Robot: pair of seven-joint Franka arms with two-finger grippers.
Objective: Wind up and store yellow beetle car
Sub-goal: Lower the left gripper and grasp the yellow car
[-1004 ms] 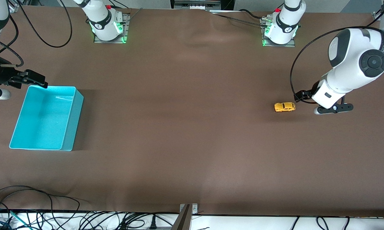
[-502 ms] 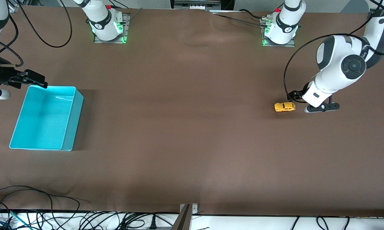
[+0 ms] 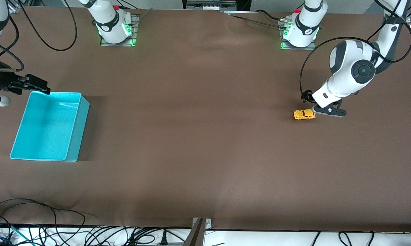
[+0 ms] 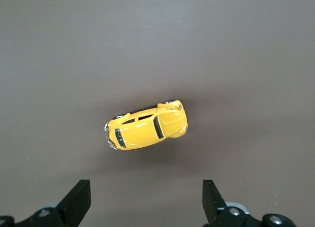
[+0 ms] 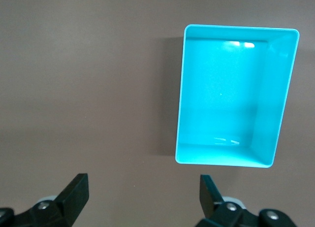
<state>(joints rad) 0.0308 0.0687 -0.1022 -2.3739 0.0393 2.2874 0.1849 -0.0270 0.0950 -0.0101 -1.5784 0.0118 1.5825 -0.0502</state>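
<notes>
Front view: a brown cloth-covered table (image 3: 198,136) with cables along its nearer edge; the yellow beetle car (image 3: 304,114) sits toward the left arm's end, the turquoise bin (image 3: 77,135) toward the right arm's.

Left wrist view: the left gripper (image 4: 145,202) hangs over the car, jaws wide, holding nothing.

Right wrist view: the right gripper (image 5: 142,200) waits beside the bin, jaws apart.

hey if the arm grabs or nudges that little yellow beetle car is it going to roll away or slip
The yellow beetle car sits on its wheels on the flat brown table, so a lengthwise nudge would probably roll it. Its rounded, glossy body may slip between the left tool's open fingers unless squeezed across the flatter sides. It looks rigid and light.
</notes>
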